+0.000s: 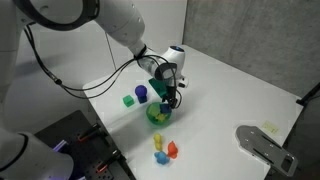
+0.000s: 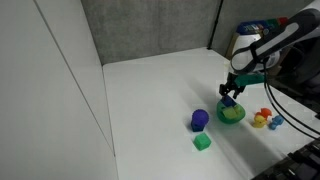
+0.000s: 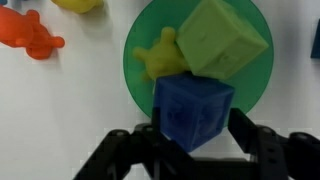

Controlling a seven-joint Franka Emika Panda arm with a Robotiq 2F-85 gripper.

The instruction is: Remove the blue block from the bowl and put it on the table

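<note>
Blue block (image 3: 193,108) between gripper (image 3: 195,128) jaws, in bowl (image 3: 130,85)

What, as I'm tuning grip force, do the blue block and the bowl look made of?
The blue block: likely foam or soft plastic, matte, with a finely speckled face and softened edges. The bowl: probably hard plastic, smooth and evenly bright green with a clean round rim. Blur leaves both open.

White glossy arm (image 1: 120,25) — black cables (image 1: 62,80), black jaws.
</note>
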